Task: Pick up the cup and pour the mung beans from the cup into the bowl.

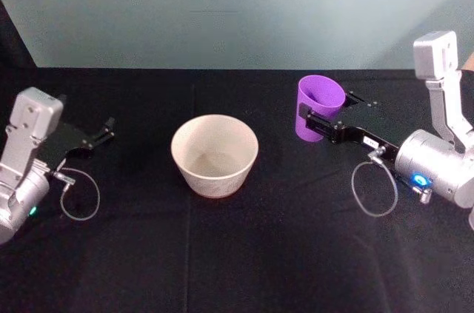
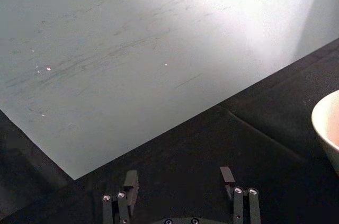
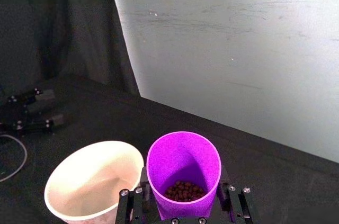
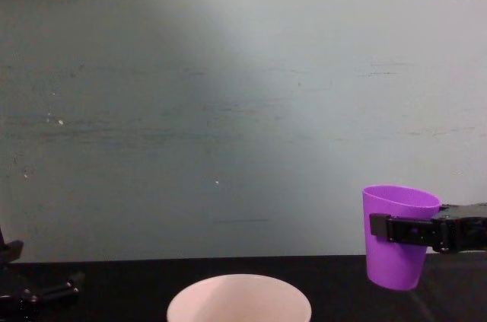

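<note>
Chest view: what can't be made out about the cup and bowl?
All chest view:
Mung beans: hidden by purple cup's wall.
Bowl: lower part cut off by bottom edge.
Right gripper, holding the cup: body cut off by right edge.
Left gripper, parked: cut off at lower-left corner.

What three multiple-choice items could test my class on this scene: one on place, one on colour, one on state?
1. Where is the cup from the bowl?
A. to the robot's right
B. to the robot's left
C. inside it
2. What colour is the cup?
A. white
B. purple
C. green
3. How is the cup?
A. lying on its side
B. upright, holding beans
C. tipped over the bowl
Answers: 1 A: the head view shows it right of the bowl, in the right gripper. 2 B: its wall is purple. 3 B: mouth up, beans at its bottom. The left gripper sits open, far left.
</note>
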Motion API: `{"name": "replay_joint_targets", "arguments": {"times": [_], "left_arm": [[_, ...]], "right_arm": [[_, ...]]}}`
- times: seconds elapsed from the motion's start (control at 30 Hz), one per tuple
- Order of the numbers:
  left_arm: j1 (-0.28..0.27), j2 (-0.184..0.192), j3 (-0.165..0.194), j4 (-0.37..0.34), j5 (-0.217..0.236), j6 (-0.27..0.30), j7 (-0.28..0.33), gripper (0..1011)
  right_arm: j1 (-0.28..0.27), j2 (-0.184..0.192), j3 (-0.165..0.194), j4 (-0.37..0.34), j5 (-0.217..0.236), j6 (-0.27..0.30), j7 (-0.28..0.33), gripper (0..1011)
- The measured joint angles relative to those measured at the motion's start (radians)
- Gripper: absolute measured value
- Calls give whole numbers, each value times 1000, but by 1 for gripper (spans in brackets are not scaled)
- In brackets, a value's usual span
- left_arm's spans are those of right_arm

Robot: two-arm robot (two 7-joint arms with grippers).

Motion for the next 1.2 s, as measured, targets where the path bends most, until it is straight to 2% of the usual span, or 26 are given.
{"name": "replay_joint_targets", "arguments": {"times": [1.2], "left_arm": [[0, 0, 0, 0, 0, 0, 0, 1000]], "right_arm": [[0, 0, 0, 0, 0, 0, 0, 718]]}}
